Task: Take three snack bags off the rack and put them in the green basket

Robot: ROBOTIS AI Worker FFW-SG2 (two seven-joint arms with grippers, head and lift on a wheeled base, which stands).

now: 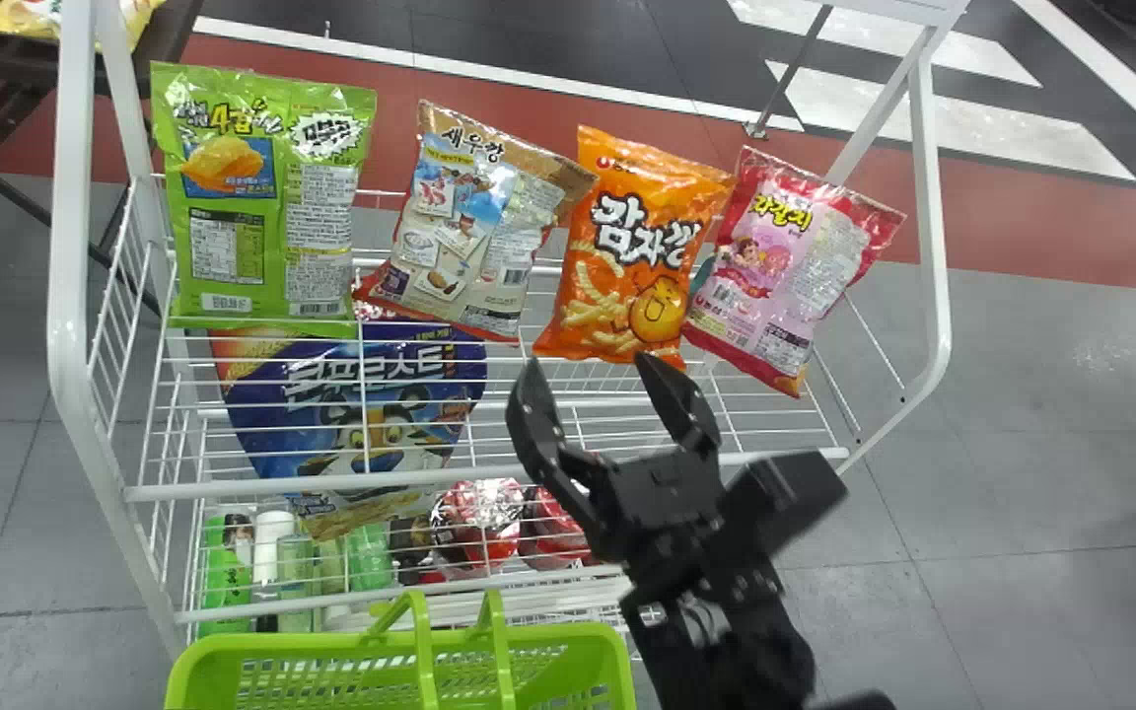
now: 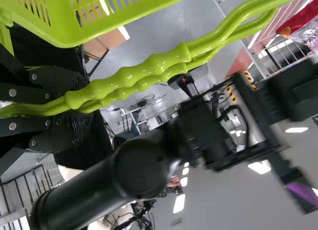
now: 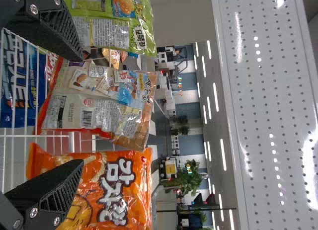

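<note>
Right end effector (image 1: 586, 363) gapes wide; head view's bottom crops the green basket (image 1: 282, 646)

Black right arm (image 1: 726, 621), silver screws (image 3: 34, 212)
Smooth cylinder and boxy joints, with a looped black cable (image 2: 243, 113); the right gripper (image 1: 586, 363) has black tapering fingers with textured pads (image 3: 63, 192), the left gripper (image 2: 82, 103) black plates with round screws.
</note>
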